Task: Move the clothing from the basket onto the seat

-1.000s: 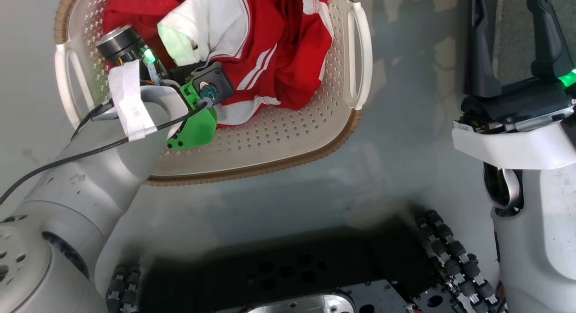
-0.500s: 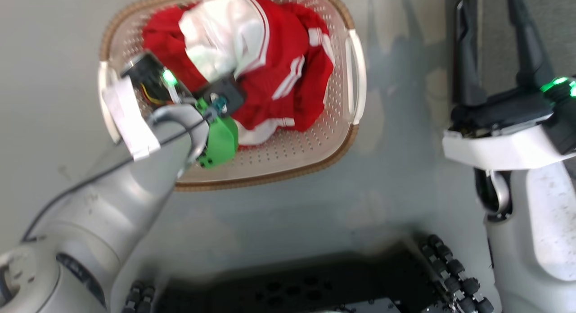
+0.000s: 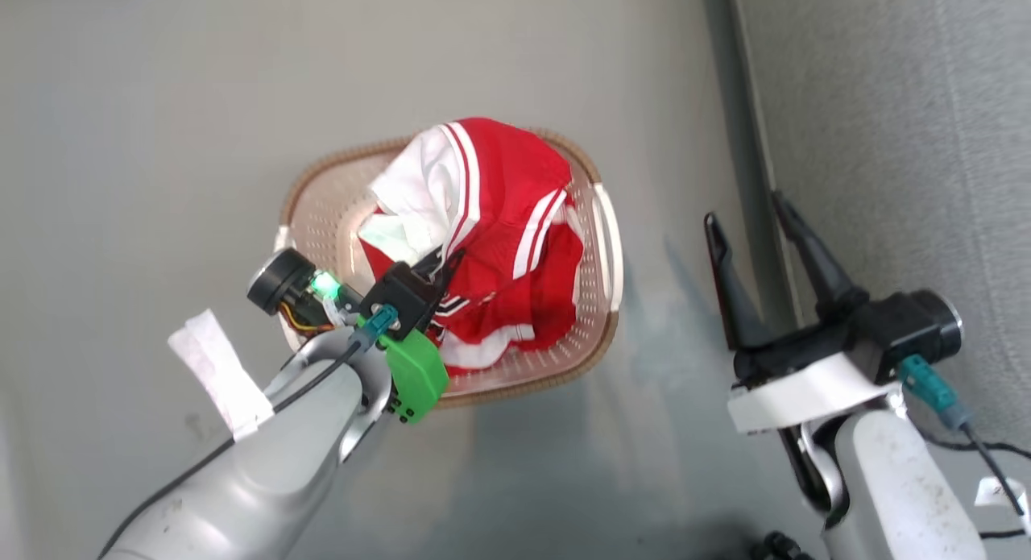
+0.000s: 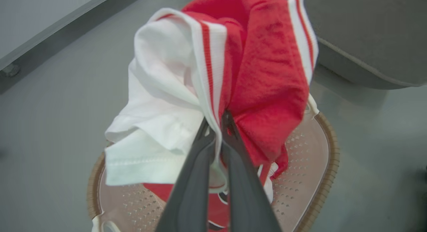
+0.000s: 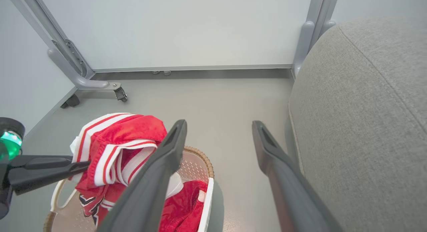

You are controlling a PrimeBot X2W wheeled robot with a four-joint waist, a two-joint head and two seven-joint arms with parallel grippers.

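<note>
Two red garments are in play. In the head view, the left gripper (image 3: 453, 259) is pinched shut on a fold of the upper red-and-white garment (image 3: 499, 197), which stands bunched above the cream basket (image 3: 598, 334) on the grey floor (image 3: 161, 141). Half a second ago the same gripper sat low among clothing spread across the basket. The whole picture has shifted since then, so the camera has moved, but the cloth now rises in a peak rather than lying flat. The right gripper (image 3: 743, 207) has its fingers spread wide, holding nothing, just beside the edge of the grey seat (image 3: 886, 141).

In the left wrist view, the two dark fingers meet with a striped hem clamped between them. White and red folds drape to either side, and the basket's woven rim (image 4: 328, 165) shows below. The lower part of the garment looks to hang down inside the basket.

In the right wrist view, the raised garment hangs from the left fingers over the basket, while a second red piece (image 5: 186, 198) lies on the basket's bottom. The seat cushion fills the right side, near the basket.

By my reading the lift has begun. The held garment must clear the rim and travel rightward to the seat, and one piece remains.
</note>
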